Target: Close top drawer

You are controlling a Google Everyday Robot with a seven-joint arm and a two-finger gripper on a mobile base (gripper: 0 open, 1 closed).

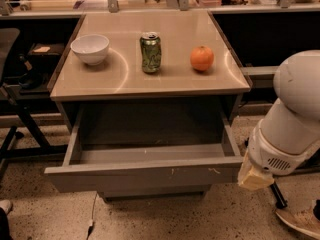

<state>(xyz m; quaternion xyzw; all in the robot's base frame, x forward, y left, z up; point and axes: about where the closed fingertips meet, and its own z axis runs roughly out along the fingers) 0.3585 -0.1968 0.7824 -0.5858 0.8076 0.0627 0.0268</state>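
The claw point(254, 177) is hanging at the low end of the bulky white robot arm point(292, 119), at the right of the scene, and is showing only as a cream-coloured stub. It is sitting just beside the right end of the drawer's front panel. I cannot tell whether it is touching the panel, but it is clenched.

The wide, shallow grey top drawer point(145, 176) is standing pulled far out from under the table, its flat handleless front facing the camera. Small white scratch marks point(215, 170) are showing right of centre on that panel. A plainer grey front is peeking out below it.

On the glossy beige table point(150, 81) above, three things are standing in a row, well apart from one another:
- a white ceramic bowl point(90, 49) on the left
- an upright green drinks can point(150, 52) in the middle
- a round orange fruit point(202, 58) on the right

A black chair frame point(20, 114) is standing to the left of the table on the speckled floor point(165, 221). A shoe point(300, 222) is showing in the bottom right corner.
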